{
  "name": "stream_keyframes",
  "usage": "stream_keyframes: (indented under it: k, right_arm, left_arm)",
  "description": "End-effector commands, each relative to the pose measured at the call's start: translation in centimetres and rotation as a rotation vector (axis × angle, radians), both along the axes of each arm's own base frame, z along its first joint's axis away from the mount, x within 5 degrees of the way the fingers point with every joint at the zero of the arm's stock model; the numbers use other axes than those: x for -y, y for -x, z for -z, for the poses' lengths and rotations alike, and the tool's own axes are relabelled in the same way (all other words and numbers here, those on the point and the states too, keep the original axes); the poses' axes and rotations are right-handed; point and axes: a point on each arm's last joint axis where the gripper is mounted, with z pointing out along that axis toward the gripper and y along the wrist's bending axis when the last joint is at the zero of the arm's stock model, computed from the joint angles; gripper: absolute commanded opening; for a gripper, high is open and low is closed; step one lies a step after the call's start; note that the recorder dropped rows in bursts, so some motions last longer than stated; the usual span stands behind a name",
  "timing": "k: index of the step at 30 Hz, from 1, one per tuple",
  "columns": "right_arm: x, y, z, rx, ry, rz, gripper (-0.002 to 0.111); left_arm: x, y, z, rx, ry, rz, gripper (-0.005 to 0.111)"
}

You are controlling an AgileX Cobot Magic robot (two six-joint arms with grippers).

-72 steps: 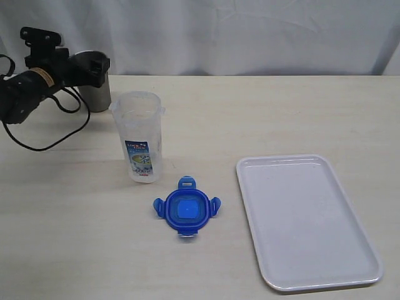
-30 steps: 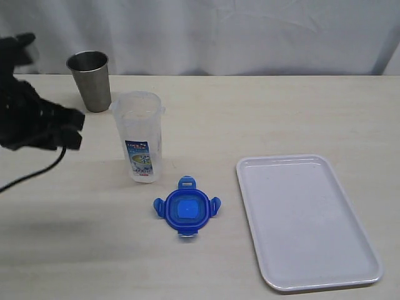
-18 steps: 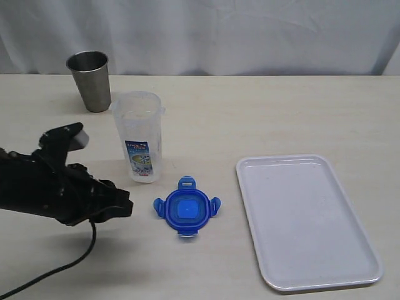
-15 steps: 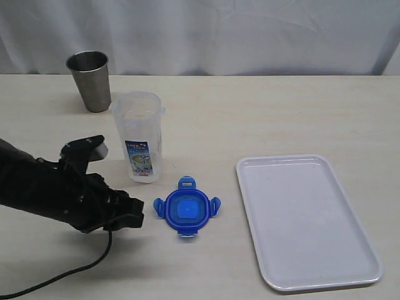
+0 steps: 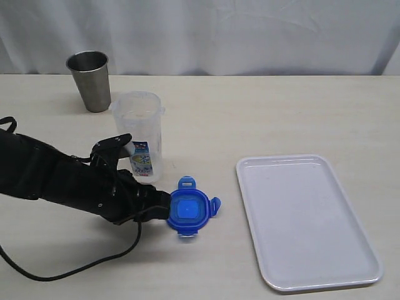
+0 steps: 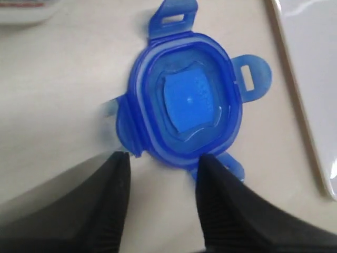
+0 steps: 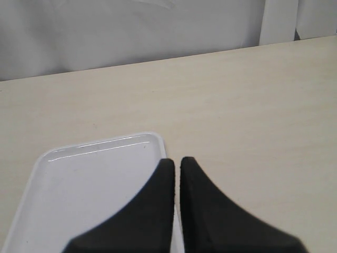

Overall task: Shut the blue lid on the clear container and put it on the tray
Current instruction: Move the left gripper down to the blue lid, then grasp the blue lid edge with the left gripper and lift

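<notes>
Label text (image 5: 145, 164) is unreadable; left end effector (image 6: 164, 161) gapes at blue lid (image 6: 187, 100), right end effector (image 7: 176, 161) closed.

Plastic and steel before me
My left claw (image 6: 161, 158) is matt black; the rounded-square blue plastic lid (image 6: 187, 100) is glossy, the tall clear plastic canister (image 5: 140, 122) smooth, the tapered steel cup (image 5: 90, 84) brushed, the flat white plastic tray (image 5: 306, 219) smooth.

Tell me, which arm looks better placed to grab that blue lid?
Left. The left gripper sits right at the edge of the blue lid, with its jaws apart. The right gripper hangs shut near the rim of the tray, with no lid in its own view.
</notes>
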Motion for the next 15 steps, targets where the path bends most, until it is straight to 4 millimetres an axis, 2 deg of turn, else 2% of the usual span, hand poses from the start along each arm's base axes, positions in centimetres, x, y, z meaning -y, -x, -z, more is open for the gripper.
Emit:
stream_keyframes:
  k: [1, 15]
  right_arm:
    - [-0.02, 0.01, 0.11, -0.002, 0.002, -0.003, 0.004]
    - [-0.02, 0.01, 0.11, -0.002, 0.002, -0.003, 0.004]
  left_arm:
    - [-0.04, -0.56, 0.11, 0.042, -0.046, -0.061, 0.045]
    - [0.1, -0.48, 0.04, 0.039, -0.031, -0.049, 0.044]
